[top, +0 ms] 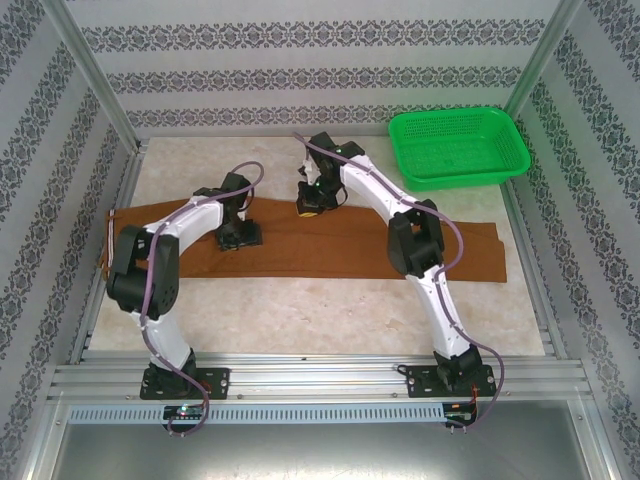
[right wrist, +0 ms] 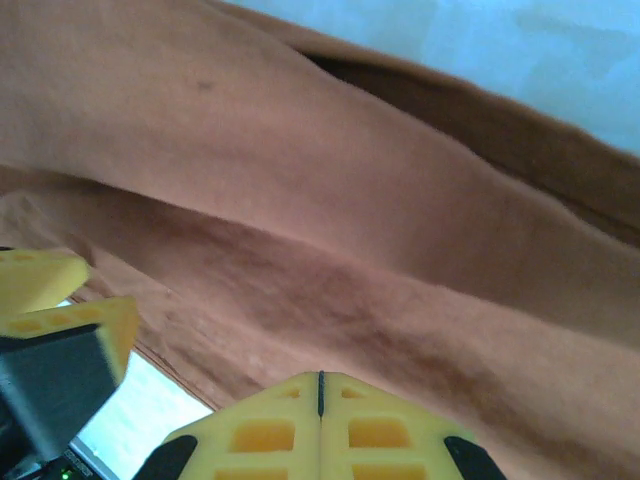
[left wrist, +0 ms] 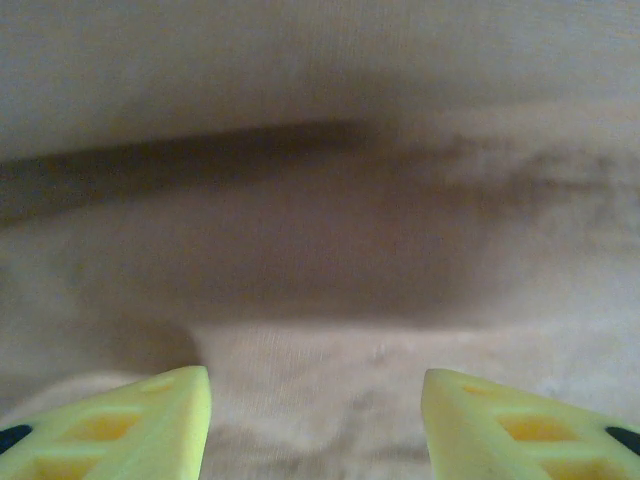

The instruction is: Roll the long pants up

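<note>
The long pants (top: 330, 245) lie flat as a rust-brown strip running from left to right across the table. My left gripper (top: 238, 236) points down onto the strip left of its middle. In the left wrist view it (left wrist: 315, 425) is open, with cloth (left wrist: 320, 250) under both yellow fingers. My right gripper (top: 310, 203) is at the far edge of the pants near the middle. In the right wrist view it (right wrist: 320, 385) is shut, fingertips together above the cloth (right wrist: 330, 200). The left gripper's fingers (right wrist: 70, 315) show at that view's left edge.
A green plastic basket (top: 458, 148) stands at the far right of the pale table (top: 300, 310). Metal frame posts and patterned walls enclose the table. The right arm's elbow (top: 415, 245) hangs over the right part of the pants.
</note>
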Controlling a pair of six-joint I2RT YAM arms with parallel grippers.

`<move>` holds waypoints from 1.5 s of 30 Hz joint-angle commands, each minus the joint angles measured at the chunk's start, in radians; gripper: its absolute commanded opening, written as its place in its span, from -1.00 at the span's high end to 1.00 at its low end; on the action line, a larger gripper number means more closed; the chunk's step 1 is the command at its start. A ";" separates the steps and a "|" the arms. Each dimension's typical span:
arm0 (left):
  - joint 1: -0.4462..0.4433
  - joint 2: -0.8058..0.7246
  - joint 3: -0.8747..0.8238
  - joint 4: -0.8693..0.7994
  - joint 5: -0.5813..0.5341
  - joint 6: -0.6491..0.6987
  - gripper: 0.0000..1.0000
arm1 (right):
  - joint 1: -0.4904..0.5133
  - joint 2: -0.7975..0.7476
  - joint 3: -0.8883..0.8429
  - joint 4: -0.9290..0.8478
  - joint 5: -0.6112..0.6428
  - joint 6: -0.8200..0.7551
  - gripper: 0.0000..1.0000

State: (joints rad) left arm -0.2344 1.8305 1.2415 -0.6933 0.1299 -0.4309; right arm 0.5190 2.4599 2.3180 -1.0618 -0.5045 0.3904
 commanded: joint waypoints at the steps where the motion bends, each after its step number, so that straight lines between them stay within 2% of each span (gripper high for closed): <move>1: -0.012 0.040 0.051 0.035 -0.003 -0.013 -0.15 | -0.002 0.043 0.067 -0.058 -0.040 0.014 0.93; 11: -0.040 0.015 -0.054 0.005 0.043 0.018 -0.13 | -0.002 0.107 0.059 -0.030 -0.048 0.034 0.95; 25: -0.215 -0.062 -0.288 -0.068 0.082 -0.003 -0.08 | -0.096 0.187 0.178 -0.073 0.011 0.077 1.00; 31: -0.259 -0.149 -0.314 -0.109 0.041 0.007 -0.11 | -0.104 0.217 0.242 -0.106 0.033 0.074 1.00; 34: -0.257 -0.248 -0.250 -0.148 -0.080 -0.015 -0.19 | -0.093 0.160 0.213 -0.098 0.105 0.054 1.00; 36: -0.242 -0.332 -0.205 -0.158 -0.185 -0.043 -0.30 | -0.084 0.092 0.154 -0.067 0.140 0.043 1.00; 38: -0.200 -0.399 -0.186 -0.147 -0.232 -0.082 -0.36 | -0.080 0.024 0.075 -0.028 0.164 0.039 1.00; 42: -0.056 -0.456 -0.195 -0.134 -0.245 -0.159 -0.41 | -0.079 -0.089 -0.071 0.017 0.166 0.025 0.95; 45: 0.116 -0.448 -0.251 -0.098 -0.169 -0.215 -0.36 | -0.080 -0.142 -0.142 0.010 0.165 0.007 0.94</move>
State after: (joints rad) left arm -0.2226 1.3613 1.0454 -0.7704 -0.0425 -0.5598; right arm 0.4412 2.3997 2.2234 -1.0687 -0.3679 0.4309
